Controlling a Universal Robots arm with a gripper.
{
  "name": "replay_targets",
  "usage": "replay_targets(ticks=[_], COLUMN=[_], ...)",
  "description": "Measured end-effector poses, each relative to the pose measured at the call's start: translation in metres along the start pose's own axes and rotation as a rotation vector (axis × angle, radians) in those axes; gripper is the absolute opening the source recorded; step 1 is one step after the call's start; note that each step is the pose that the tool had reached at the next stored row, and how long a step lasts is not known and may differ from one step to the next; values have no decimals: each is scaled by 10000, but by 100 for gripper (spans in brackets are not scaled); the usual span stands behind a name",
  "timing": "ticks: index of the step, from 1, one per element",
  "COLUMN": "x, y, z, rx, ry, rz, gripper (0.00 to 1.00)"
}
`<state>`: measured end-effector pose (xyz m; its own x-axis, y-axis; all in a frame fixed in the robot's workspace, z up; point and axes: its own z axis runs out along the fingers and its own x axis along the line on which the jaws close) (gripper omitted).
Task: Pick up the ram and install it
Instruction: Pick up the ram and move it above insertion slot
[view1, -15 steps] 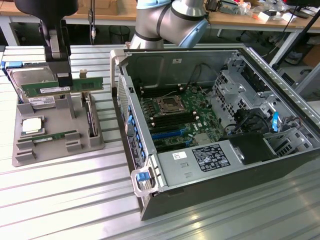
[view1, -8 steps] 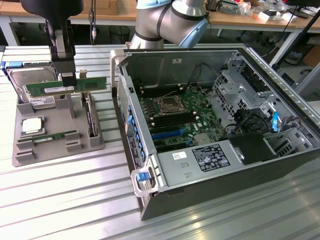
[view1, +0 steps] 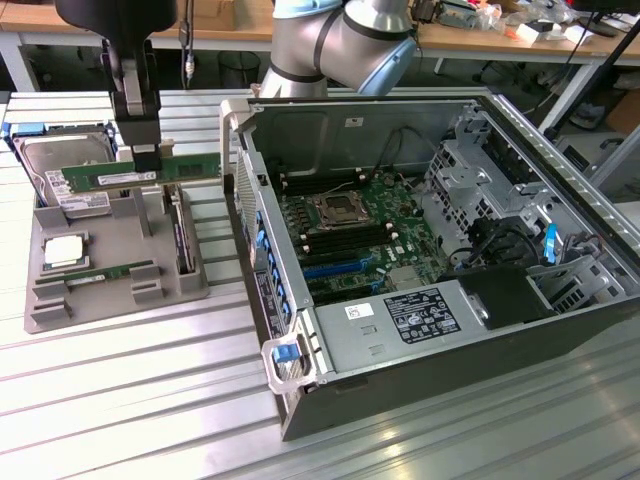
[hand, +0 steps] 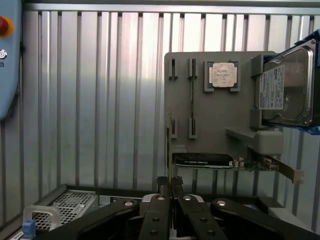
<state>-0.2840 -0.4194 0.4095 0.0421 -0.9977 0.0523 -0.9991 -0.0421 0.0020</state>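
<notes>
**Ram clamped in the gripper above the parts tray**

The gripper (view1: 147, 166) (hand: 170, 184) is clenched on the ram (view1: 105, 177) (hand: 168, 142), its two dark fingers pinching the stick near the middle of its upper long edge. The ram hangs on edge with its long side level and its white label facing the exterior camera. It is clear of the slots below. In the wrist view it shows edge-on as a thin line running out from between the fingertips.

Directly beneath lies the gray tray (view1: 120, 300) (hand: 220, 115), resting on the slatted metal table (view1: 150, 400). In the tray sit a square silver processor chip (view1: 62, 250) (hand: 223, 75) and a hard drive (view1: 65, 165) (hand: 287, 85) propped at an angle. An expansion card (view1: 180, 235) (hand: 205, 161) stands in its slot, and a second green stick (view1: 110, 272) lies low in a holder.

At the exterior view's right of the tray, just beside it, stands the open computer case (view1: 560, 330). Its motherboard (view1: 350, 240) is exposed, well apart from the held ram. The arm (view1: 330, 45) stands behind the case's far wall.
</notes>
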Motion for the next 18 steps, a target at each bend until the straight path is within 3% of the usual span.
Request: replay_targets(ticks=[10,18], x=[-5,-11], y=[-69,-171], z=[-1,-1], rx=[-1,-1], ry=[13,30], rz=[-3,-3], gripper=[12,12])
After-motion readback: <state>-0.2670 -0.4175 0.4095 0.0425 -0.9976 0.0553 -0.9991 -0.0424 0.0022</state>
